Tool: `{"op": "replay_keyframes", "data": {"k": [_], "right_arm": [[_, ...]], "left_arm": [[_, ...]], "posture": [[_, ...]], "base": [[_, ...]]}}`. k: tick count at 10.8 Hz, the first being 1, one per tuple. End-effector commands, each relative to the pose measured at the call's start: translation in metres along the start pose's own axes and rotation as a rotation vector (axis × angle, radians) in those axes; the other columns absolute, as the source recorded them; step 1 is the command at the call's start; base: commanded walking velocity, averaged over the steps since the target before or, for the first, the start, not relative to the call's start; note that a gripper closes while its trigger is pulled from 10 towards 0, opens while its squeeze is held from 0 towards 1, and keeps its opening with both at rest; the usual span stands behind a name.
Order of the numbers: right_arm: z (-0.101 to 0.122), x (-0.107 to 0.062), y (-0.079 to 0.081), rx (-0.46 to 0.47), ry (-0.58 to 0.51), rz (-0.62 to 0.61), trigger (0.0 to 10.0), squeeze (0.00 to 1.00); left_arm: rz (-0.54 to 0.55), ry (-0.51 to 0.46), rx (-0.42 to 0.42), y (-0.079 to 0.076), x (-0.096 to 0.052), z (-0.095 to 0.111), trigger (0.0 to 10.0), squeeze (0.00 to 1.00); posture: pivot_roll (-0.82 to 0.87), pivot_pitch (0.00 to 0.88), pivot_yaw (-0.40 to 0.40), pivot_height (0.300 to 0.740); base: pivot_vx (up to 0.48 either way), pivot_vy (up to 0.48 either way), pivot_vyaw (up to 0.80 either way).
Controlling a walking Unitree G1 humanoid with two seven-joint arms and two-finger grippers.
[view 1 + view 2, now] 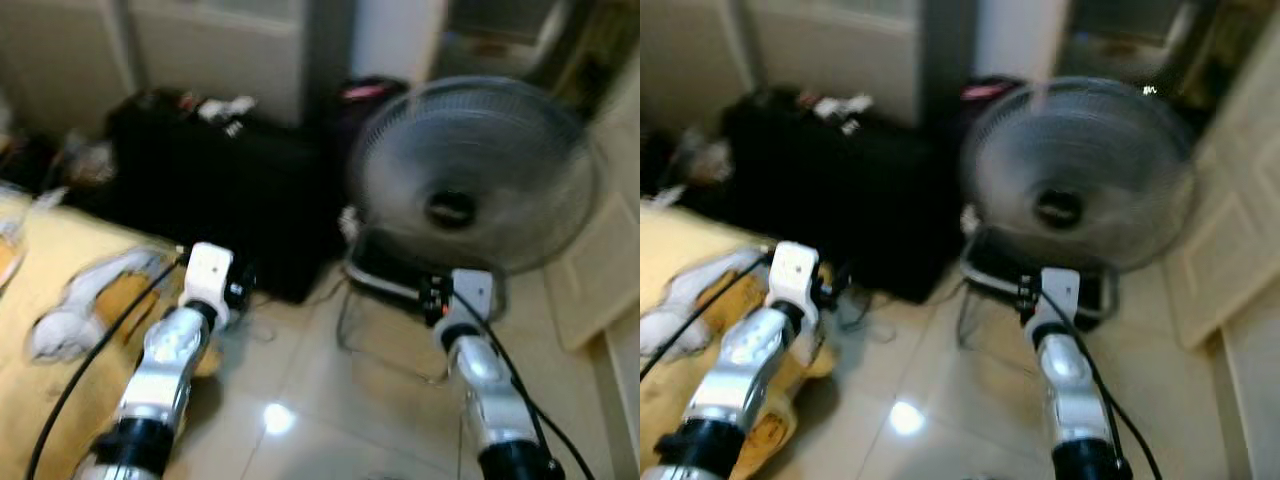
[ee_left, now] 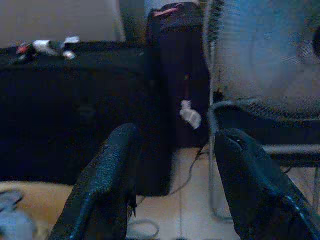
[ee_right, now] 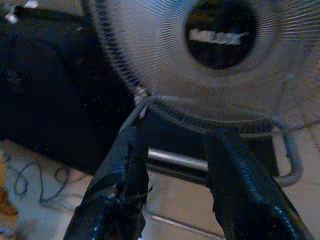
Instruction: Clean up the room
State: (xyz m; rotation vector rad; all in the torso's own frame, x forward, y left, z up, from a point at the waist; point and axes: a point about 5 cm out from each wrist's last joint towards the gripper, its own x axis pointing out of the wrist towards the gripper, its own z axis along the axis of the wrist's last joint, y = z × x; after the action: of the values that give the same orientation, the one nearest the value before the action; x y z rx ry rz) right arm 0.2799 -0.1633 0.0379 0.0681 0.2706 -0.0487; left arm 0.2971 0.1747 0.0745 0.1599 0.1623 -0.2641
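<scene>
Fan [image 1: 470, 170] ahead of right gripper [image 3: 175, 150] — fingers apart, nothing held

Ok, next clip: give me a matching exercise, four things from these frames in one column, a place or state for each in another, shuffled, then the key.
Things:
1. fan
2. black case
3. left gripper
4. pale cloth

Places or states:
A. lying on the yellow surface at the robot's left
B. fingers apart, holding nothing
C. standing on the tiled floor, ahead of the right arm
D. against the wall, left of the fan

Pairs: 1-C, 2-D, 3-B, 4-A
</scene>
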Motion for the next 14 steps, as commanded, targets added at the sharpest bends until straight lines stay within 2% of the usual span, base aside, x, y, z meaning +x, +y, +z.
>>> {"op": "replay_keyframes", "data": {"k": [1, 4, 8, 9, 12, 13, 14], "right_arm": [[-0.001, -0.001, -0.007, -0.018, 0.003, -0.014, 10.0, 0.0], [-0.008, -0.007, -0.014, -0.11, 0.024, 0.013, 10.0, 0.0], [-0.009, -0.016, -0.04, -0.161, 0.05, -0.003, 10.0, 0.0], [-0.011, -0.015, -0.047, -0.132, 0.075, -0.024, 10.0, 0.0], [-0.031, -0.012, -0.052, -0.092, 0.167, -0.066, 10.0, 0.0], [-0.038, -0.013, -0.047, -0.072, 0.187, -0.058, 10.0, 0.0], [-0.053, -0.018, -0.042, -0.068, 0.253, -0.031, 10.0, 0.0]], "left_arm": [[-0.016, 0.008, -0.012, -0.005, 0.0, -0.003, 10.0, 0.0], [-0.026, 0.035, -0.019, -0.015, -0.002, -0.012, 10.0, 0.0], [-0.059, 0.065, -0.04, -0.035, -0.006, -0.025, 10.0, 0.0], [-0.065, 0.079, -0.031, -0.037, -0.007, -0.028, 10.0, 0.0], [-0.038, 0.104, -0.019, -0.028, -0.009, -0.035, 10.0, 0.0], [-0.029, 0.116, -0.014, -0.022, -0.011, -0.039, 10.0, 0.0], [-0.016, 0.159, -0.011, -0.019, -0.013, -0.049, 10.0, 0.0]], "posture": [[0.03, 0.0, 0.012, 0.74], [0.01, 0.0, 0.027, 0.74], [-0.04, 0.0, 0.002, 0.74], [-0.04, 0.0, -0.004, 0.74], [0.01, 0.0, -0.022, 0.74], [0.01, 0.0, -0.021, 0.74], [0.01, 0.0, 0.0, 0.74]], "base": [[0.296, 0.0, 0.0], [0.338, 0.0, 0.0], [0.367, 0.0, 0.0], [0.368, 0.0, 0.0], [0.37, 0.0, 0.0], [0.368, 0.0, -0.8], [0.371, 0.0, -0.79]]}}
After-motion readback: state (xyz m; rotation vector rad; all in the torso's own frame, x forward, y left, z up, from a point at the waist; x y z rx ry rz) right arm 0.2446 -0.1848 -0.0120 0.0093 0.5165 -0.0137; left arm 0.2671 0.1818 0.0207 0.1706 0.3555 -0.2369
